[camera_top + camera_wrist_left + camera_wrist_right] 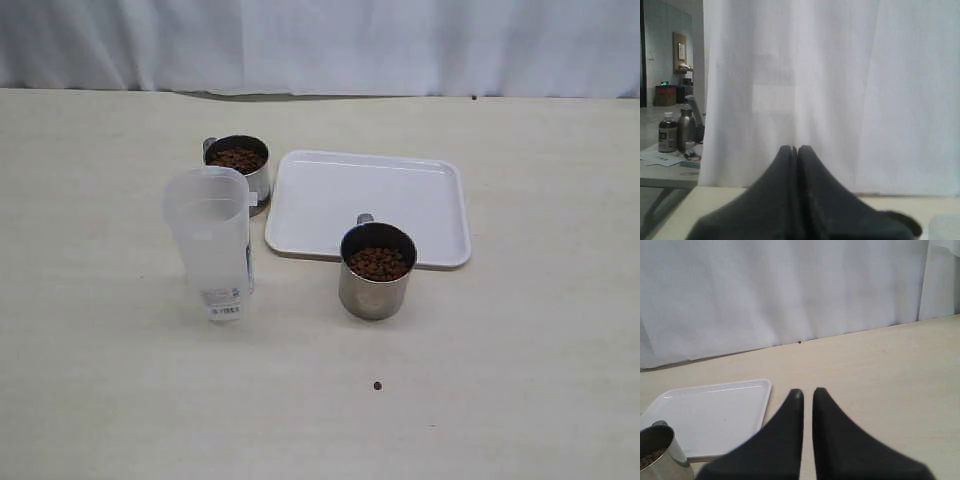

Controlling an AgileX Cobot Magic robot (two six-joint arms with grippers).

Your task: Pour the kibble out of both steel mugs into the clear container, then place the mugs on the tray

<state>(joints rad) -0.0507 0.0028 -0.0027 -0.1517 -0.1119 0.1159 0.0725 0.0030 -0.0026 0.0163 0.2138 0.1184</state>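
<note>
Neither gripper shows in the exterior view. The clear container [210, 245] stands upright at left of centre. One steel mug [243, 178] stands just behind it, and a second steel mug [376, 285] stands in front of the tray [370, 195]. Both mugs hold kibble [377, 263]. The tray is bare. In the right wrist view my right gripper [807, 391] hovers over the table beside the tray [710, 415] and the near mug [660, 460]; its fingers are nearly together and hold nothing. My left gripper [797, 148] is shut, empty, and faces the white curtain.
A single stray pellet [377, 385] lies on the table in front of the near mug. A white curtain [320, 45] closes off the back edge of the table. Bottles [677, 131] stand on another table beyond the curtain's edge.
</note>
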